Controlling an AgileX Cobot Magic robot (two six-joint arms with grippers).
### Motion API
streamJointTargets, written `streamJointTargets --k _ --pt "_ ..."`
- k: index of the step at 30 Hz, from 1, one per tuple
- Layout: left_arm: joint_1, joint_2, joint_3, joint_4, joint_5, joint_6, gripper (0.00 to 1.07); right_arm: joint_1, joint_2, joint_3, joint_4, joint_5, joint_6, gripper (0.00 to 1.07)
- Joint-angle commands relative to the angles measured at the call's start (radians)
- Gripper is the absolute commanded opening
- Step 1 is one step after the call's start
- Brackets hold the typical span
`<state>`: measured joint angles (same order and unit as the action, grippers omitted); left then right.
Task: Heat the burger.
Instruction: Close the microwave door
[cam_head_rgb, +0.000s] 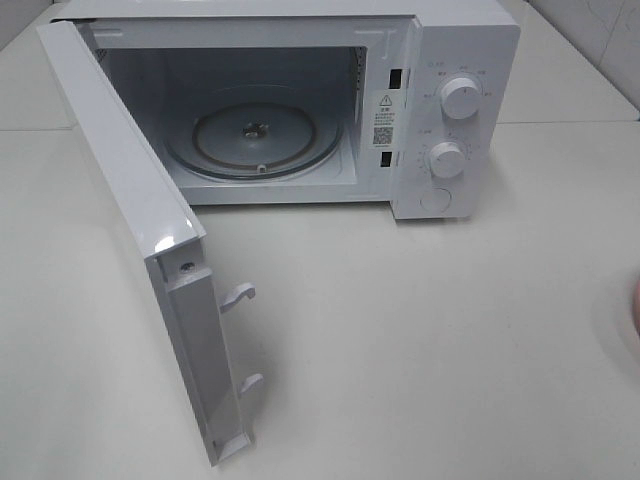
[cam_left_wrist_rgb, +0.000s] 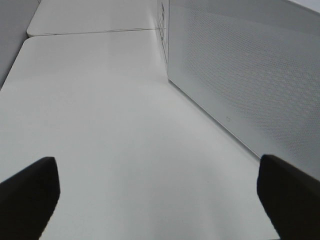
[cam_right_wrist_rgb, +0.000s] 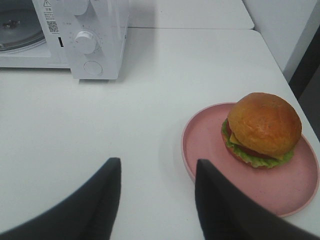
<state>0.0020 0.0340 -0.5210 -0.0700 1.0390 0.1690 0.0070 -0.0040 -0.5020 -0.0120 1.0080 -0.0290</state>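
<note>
The microwave (cam_head_rgb: 300, 110) stands with its door (cam_head_rgb: 140, 250) swung wide and the glass turntable (cam_head_rgb: 255, 140) bare. On the table (cam_right_wrist_rgb: 150, 100), the pink plate (cam_right_wrist_rgb: 210, 145) sits off to my right side, well apart from the oven, with the burger (cam_right_wrist_rgb: 262, 127) resting on its far half. My right gripper (cam_right_wrist_rgb: 157, 197) is the nearer one: the plate's rim lies just beside one fingertip, jaws part-spread and pinching nothing. My left gripper (cam_left_wrist_rgb: 157, 192) is spread wide beside the door, empty. The high camera catches only a pink sliver at its right edge; the right wrist view alone shows the burger
</note>
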Motion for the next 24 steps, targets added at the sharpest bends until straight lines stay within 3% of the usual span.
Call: streamJointTargets --k 1,9,11,15,16,17,18,19,20,21,22,24 --pt "0.001 0.065 -0.037 -0.028 -0.115 -0.005 1.05 -0.006 -0.030 0.001 -0.003 -0.010 0.005 0.45" --pt "0.001 0.195 -0.004 -0.029 -0.416 -0.002 1.02 -0.006 -0.030 0.001 -0.003 -0.010 0.005 0.45" --pt "0.001 0.240 0.052 -0.052 -0.580 -0.002 0.95 -0.006 -0.030 0.001 -0.003 -0.010 0.005 0.45" --pt "0.001 0.284 0.128 -0.053 -0.733 -0.002 0.82 -0.006 -0.030 0.001 -0.003 -0.010 0.005 0.45" --pt "0.001 0.312 0.177 -0.050 -0.828 -0.002 0.67 -0.006 -0.030 0.001 -0.003 -0.010 0.005 0.45" --pt "0.001 0.312 0.177 -0.050 -0.828 -0.002 0.67 -0.006 -0.030 0.001 -0.003 -0.010 0.005 0.45" --pt "0.001 0.339 0.227 -0.050 -0.931 -0.002 0.47 -0.006 -0.030 0.001 -0.003 -0.010 0.005 0.45" --pt "0.001 0.355 0.249 -0.049 -0.983 -0.003 0.34 -0.006 -0.030 0.001 -0.003 -0.010 0.005 0.45" --pt "0.001 0.355 0.249 -0.049 -0.983 -0.003 0.34 -0.006 -0.030 0.001 -0.003 -0.010 0.005 0.45" --pt "0.001 0.386 0.281 -0.049 -1.066 -0.011 0.06 -0.006 -0.030 0.001 -0.003 -0.010 0.005 0.45" --pt "0.001 0.405 0.292 -0.049 -1.093 -0.015 0.01 -0.006 -0.030 0.001 -0.003 -0.010 0.005 0.45" --pt "0.001 0.444 0.307 -0.048 -1.135 -0.015 0.01 -0.006 -0.030 0.001 -0.003 -0.010 0.005 0.45"
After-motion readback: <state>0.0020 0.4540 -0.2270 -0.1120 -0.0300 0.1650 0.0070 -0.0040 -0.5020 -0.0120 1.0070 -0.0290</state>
